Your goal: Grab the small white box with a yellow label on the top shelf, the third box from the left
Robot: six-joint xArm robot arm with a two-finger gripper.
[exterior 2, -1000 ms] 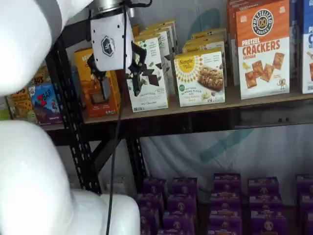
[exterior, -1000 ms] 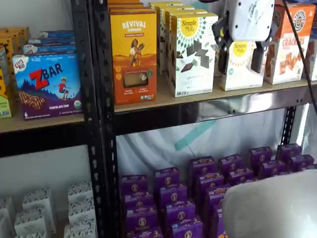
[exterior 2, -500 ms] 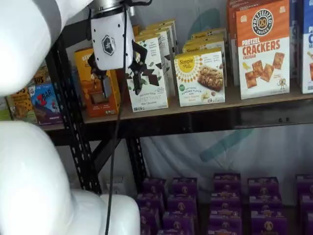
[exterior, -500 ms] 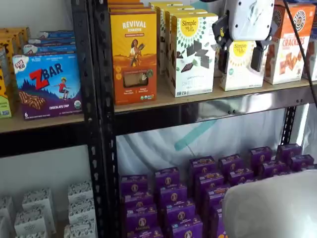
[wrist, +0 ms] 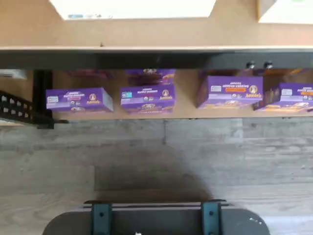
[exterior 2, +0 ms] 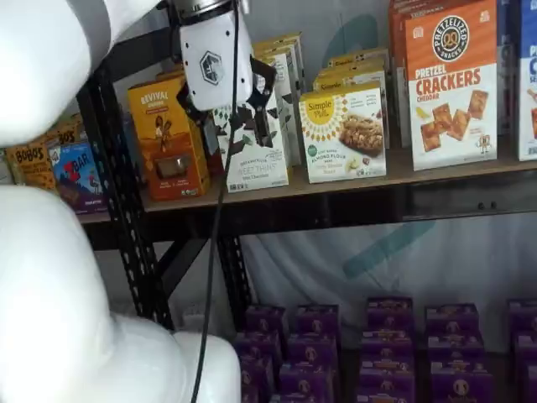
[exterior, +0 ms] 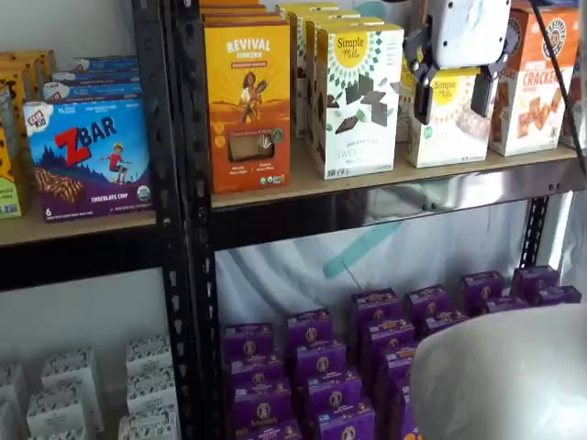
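Nothing is grabbed yet: the gripper [exterior: 451,94], fingers apart and empty, hangs in front of the taller box left of the small white box [exterior: 449,124], which stands untouched on the top shelf [exterior: 303,188], so closing in and clamping remain.

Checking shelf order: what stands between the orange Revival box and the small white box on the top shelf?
Only the taller white Simple Mills box, between the Revival box and small white box, in both shelf views.

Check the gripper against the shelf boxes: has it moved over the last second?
Yes. In a shelf view the gripper has shifted right and slightly up, from the orange Revival box toward the taller Simple Mills box. Its fingers are open, holding nothing.
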